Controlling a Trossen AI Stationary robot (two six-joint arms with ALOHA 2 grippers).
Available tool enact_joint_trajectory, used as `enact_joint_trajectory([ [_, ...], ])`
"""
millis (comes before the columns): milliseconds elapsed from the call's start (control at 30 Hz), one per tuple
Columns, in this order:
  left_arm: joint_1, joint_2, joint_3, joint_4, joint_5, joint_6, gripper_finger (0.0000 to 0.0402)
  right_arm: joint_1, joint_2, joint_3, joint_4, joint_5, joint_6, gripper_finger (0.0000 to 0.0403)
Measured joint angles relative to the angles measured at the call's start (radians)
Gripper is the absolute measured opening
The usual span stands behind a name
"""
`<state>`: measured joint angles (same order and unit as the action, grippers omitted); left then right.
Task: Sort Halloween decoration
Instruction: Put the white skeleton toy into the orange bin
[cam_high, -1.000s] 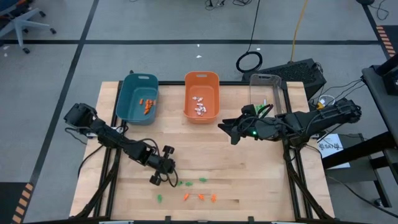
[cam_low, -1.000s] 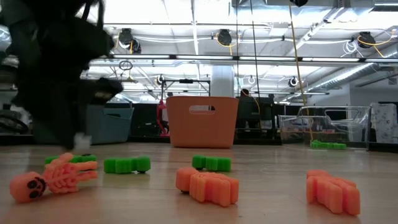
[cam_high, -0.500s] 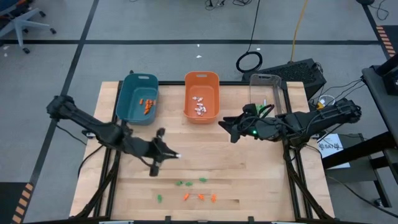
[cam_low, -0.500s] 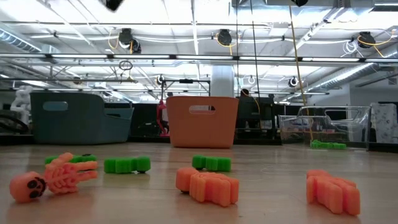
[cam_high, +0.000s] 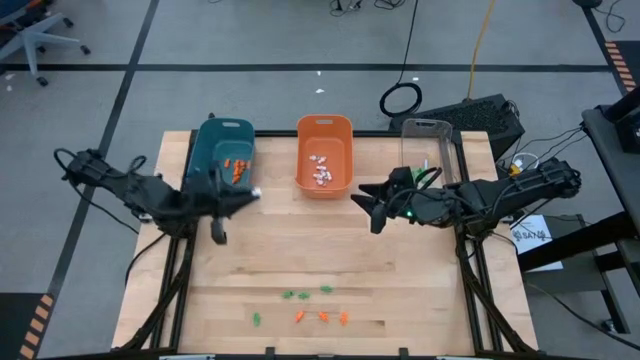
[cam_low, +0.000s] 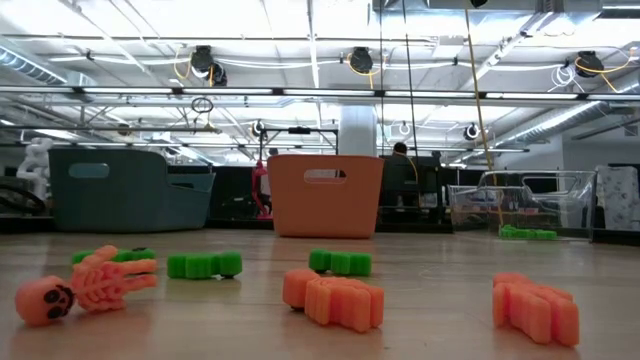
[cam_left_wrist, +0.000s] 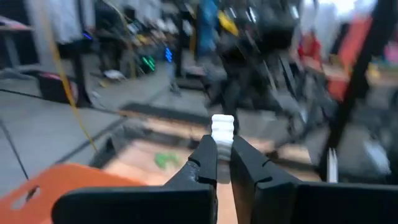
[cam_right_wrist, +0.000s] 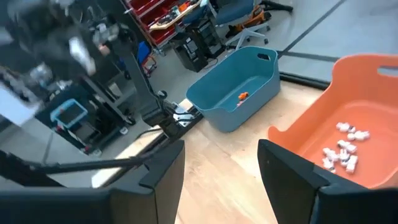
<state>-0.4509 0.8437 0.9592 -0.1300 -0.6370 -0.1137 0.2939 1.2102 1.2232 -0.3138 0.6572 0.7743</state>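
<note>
The left tool (cam_high: 255, 192) sat left of centre in the high view, between the teal plastic bin (cam_high: 222, 158) and the orange plastic bin (cam_high: 324, 153), above the light wooden worktop (cam_high: 400, 270). Its fingers were closed on a small white ribbed trinket (cam_left_wrist: 222, 127), which stood up between the fingertips in the left wrist view.

The right tool (cam_high: 366, 209) sat right of centre in the high view, just below the lower right corner of the orange plastic bin. Its fingers (cam_right_wrist: 163, 163) stood wide apart and held nothing.

The teal plastic bin held a few small orange trinkets (cam_high: 237, 168). The orange plastic bin held a cluster of small white trinkets (cam_high: 322, 170). A clear plastic bin (cam_high: 430, 150) stood at the upper right of the worktop; a green trinket (cam_low: 526, 233) showed in it in the low view.

The remaining trinkets lay loose near the bottom centre of the high view: green pieces (cam_high: 294, 295) above and to the left, orange pieces (cam_high: 322, 317) beside them. In the low view, an orange skeleton figure (cam_low: 85, 284) lay at lower left, with green blocks (cam_low: 204, 264) and orange blocks (cam_low: 333, 297) to its right.
</note>
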Motion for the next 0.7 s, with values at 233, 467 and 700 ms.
enact_joint_trajectory([
  [233, 0.001, -0.057, 0.000, 0.151, -0.155, 0.043, 0.0013, 0.000, 0.000, 0.000, -0.001, -0.002, -0.212, 0.0187],
  [467, 0.000, -0.067, 0.000, 0.281, -0.158, 0.130, 0.0013, -0.001, -0.016, 0.000, -0.004, -0.008, -0.361, 0.0187],
  [700, 0.000, -0.057, 0.000, 0.282, -0.157, 0.112, 0.0013, -0.003, -0.036, 0.001, -0.005, -0.090, -0.420, 0.0187],
])
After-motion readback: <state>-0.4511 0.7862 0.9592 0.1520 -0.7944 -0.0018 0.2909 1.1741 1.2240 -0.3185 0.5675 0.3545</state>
